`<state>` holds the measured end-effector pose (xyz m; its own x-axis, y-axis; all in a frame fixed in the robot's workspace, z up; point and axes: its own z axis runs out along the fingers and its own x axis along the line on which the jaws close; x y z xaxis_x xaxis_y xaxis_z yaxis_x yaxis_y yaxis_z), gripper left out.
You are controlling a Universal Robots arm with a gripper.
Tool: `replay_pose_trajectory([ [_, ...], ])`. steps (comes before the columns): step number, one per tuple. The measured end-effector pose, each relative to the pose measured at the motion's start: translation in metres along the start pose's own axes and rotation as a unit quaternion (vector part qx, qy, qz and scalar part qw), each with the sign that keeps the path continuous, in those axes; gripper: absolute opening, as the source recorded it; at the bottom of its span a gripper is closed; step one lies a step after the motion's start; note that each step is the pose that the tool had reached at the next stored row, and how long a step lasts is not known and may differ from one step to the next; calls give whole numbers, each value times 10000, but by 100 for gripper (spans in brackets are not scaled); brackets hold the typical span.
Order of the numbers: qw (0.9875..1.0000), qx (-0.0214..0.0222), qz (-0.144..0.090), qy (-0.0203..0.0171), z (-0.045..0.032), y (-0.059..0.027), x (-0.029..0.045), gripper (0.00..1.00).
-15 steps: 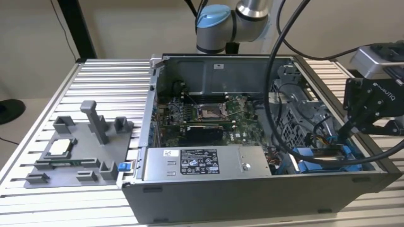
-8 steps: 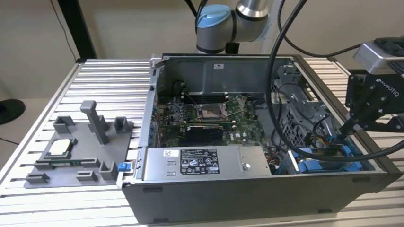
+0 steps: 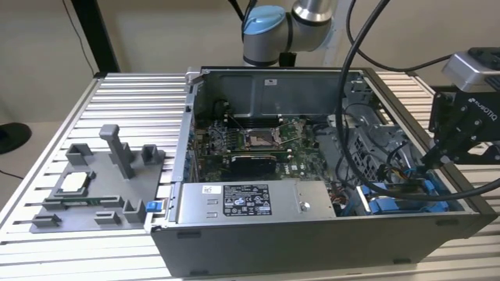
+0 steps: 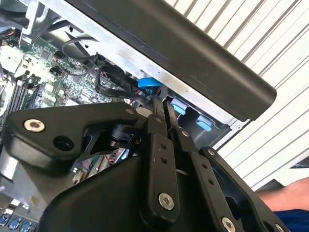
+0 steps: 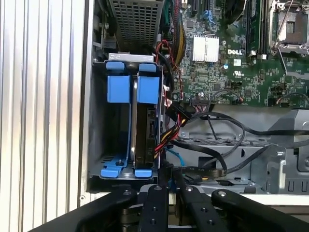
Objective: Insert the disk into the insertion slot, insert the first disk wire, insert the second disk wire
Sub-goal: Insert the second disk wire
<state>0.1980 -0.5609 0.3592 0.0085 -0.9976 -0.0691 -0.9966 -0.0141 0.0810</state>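
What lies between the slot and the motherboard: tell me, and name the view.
A bundle of red, yellow and black wires runs between the slot and the motherboard, seen in the first wrist view.

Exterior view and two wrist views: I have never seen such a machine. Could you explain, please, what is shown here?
It is one robot arm with a gripper, reaching into an open computer case on a ribbed metal table. The exterior view looks from outside; both wrist views ride on the arm. In the first wrist view the disk stands in the blue insertion slot, wires beside it. I cannot tell whether the gripper holds anything.
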Motion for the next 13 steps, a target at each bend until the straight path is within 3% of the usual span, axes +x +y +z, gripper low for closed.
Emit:
replay_pose_trajectory([
  [3, 10000, -47, 3, -1, 5, -23, 0, 0],
  [4, 10000, -59, 4, -2, 8, -27, 0, 100],
  [10, 9999, -139, 10, -2, 47, -35, 4, 100],
  [13, 9999, -157, 12, -2, 62, -35, 4, 100],
])
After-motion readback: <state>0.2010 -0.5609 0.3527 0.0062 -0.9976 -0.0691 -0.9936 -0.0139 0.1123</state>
